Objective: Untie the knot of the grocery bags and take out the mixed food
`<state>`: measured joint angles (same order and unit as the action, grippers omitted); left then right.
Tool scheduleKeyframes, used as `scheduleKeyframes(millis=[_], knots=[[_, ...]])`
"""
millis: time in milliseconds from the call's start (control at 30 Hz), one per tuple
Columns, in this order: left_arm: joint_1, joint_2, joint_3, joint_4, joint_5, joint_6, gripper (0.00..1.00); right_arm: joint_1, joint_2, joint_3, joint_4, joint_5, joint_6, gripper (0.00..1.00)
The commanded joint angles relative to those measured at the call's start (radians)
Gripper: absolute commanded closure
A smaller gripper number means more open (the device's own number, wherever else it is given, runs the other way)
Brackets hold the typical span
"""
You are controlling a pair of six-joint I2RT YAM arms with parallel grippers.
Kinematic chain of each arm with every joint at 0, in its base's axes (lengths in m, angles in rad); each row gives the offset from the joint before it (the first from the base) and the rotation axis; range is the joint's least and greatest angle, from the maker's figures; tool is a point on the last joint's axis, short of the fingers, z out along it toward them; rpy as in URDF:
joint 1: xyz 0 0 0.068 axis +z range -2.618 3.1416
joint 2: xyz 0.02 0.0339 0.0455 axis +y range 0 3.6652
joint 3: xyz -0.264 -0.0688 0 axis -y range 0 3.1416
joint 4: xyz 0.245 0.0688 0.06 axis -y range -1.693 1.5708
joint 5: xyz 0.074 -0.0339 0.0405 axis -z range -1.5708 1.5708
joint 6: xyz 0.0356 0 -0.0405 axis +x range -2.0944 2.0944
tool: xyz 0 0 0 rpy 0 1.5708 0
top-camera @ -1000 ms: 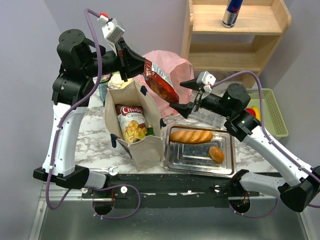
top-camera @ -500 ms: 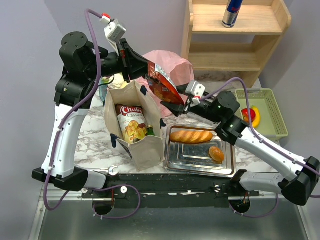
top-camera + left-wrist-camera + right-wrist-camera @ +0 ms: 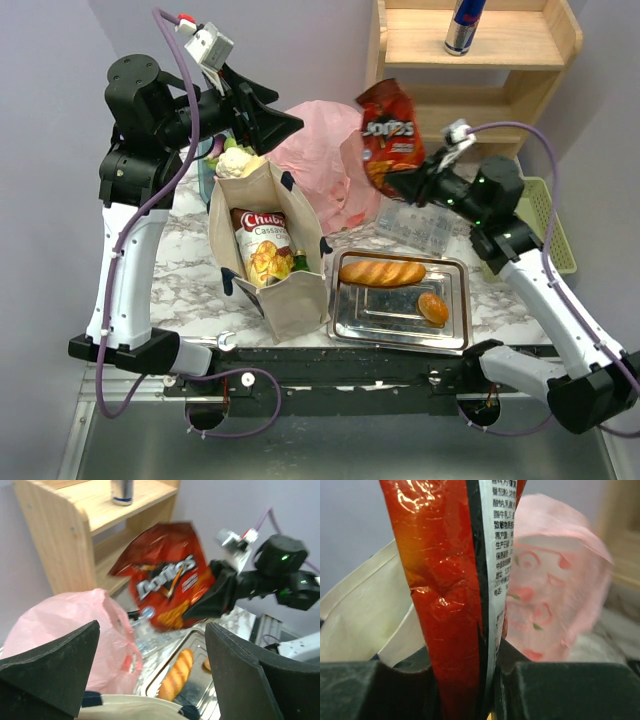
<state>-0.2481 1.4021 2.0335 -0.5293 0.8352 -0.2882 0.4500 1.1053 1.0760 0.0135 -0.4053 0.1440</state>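
My right gripper [image 3: 398, 183] is shut on the lower edge of a red chip bag [image 3: 389, 133], holding it upright in the air right of the pink plastic bag [image 3: 320, 165]. In the right wrist view the red chip bag [image 3: 450, 580] is pinched between the jaws of that gripper [image 3: 470, 680]. My left gripper [image 3: 280, 130] hangs open and empty above the beige tote [image 3: 285, 300]; its own view shows wide-spread fingers [image 3: 50, 670] and the chip bag [image 3: 167, 577] beyond. The tote holds a yellow chip bag [image 3: 258, 245] and a green bottle [image 3: 300, 262]; a cauliflower [image 3: 235, 162] is behind it. The knot does not show.
A metal tray [image 3: 400, 325] with a baguette [image 3: 382, 272] and a bun [image 3: 432, 308] lies in front of the pink bag. A clear plastic box [image 3: 420, 228] sits behind it, a green basket [image 3: 550, 225] at the right edge. A wooden shelf [image 3: 480, 100] carries a can [image 3: 465, 25].
My left gripper let go of the red chip bag, opened and drew back to the left. My right gripper closed on the bag and carried it to the right.
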Motion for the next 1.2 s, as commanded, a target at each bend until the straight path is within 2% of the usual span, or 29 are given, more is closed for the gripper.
scheduleKeyframes(millis=[0, 133, 233, 367, 633, 833, 1167], knots=[[0.020, 0.004, 0.000, -0.049, -0.050, 0.098, 0.12, -0.196, -0.094, -0.021, -0.146, -0.136, 0.287, 0.91], [0.020, -0.024, -0.060, -0.025, -0.041, 0.107, 0.12, -0.356, -0.099, -0.052, -0.171, -0.215, 0.443, 0.91], [0.019, -0.034, -0.082, -0.020, -0.028, 0.106, 0.12, -0.437, -0.012, -0.011, -0.164, -0.269, 0.557, 0.94], [0.019, -0.052, -0.114, -0.017, -0.029, 0.115, 0.12, -0.444, 0.153, 0.102, -0.095, -0.350, 0.629, 0.96], [0.019, -0.115, -0.203, 0.004, -0.047, 0.134, 0.12, -0.471, 0.359, 0.195, 0.176, -0.325, 0.834, 0.99], [0.020, -0.151, -0.253, 0.002, -0.065, 0.151, 0.12, -0.481, 0.485, 0.303, 0.209, -0.274, 0.862, 0.99], [0.020, -0.170, -0.282, -0.012, -0.090, 0.176, 0.12, -0.499, 0.696, 0.434, 0.255, -0.284, 0.865, 0.99]])
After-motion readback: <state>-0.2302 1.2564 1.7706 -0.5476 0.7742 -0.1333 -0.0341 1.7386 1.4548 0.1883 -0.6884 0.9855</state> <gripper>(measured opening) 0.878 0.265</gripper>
